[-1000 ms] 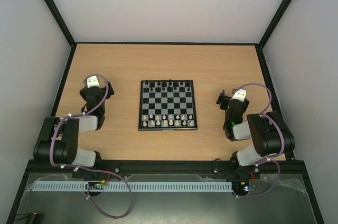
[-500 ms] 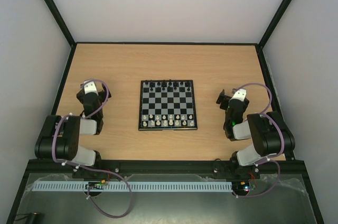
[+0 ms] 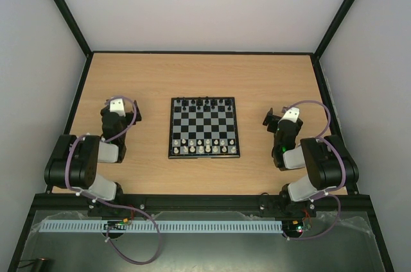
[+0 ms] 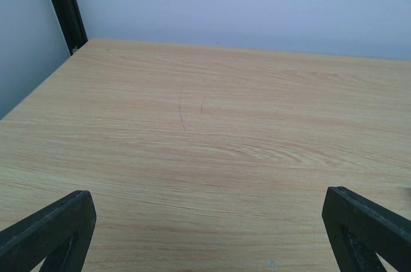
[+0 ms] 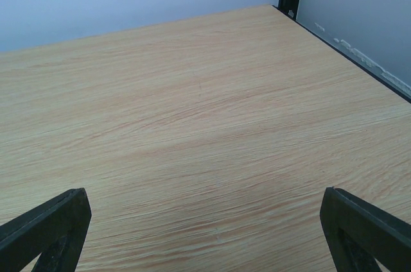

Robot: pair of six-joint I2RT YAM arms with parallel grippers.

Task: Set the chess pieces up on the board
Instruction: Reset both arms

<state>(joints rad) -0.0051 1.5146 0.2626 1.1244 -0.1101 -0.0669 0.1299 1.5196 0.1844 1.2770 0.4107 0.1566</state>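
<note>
**Reader:** What sits between the two arms?

**Describer:** A small square chessboard with black and pale grey chequered squares and a thin black border (image 3: pixel 204 127). It lies flat on a light wood-grain table (image 3: pixel 192 73). It is to the right of the left gripper (image 4: pixel 209 195) and to the left of the right gripper (image 5: pixel 204 195), well apart from both.

**Reader:** And the pieces?

**Describer:** Tiny figurines stand on the board. The black chess pieces (image 3: pixel 204 101) line the edge farthest from the arms. The cream-white chess pieces (image 3: pixel 204 147) fill the rows at the edge nearest them. They are too small to name or count one by one.

**Reader:** What are the grippers doing?

**Describer:** Both stand with their jaws spread wide and nothing between them. In the left wrist view, two dark fingers (image 4: pixel 58 227) show at the bottom corners, with only bare wood ahead of them. A black frame post (image 4: pixel 61 2) rises far ahead to the left, against a pale wall. The right wrist view mirrors this. Its dark fingers (image 5: pixel 359 224) sit at the bottom corners over plain wood, and a black frame rail (image 5: pixel 347 51) runs ahead along the right side.

**Reader:** Does either wrist camera see the board?

**Describer:** No. The board appears only in the overhead view, off to the inner side of each gripper. Both arms are folded back near their bases at the near edge of the table.
</note>
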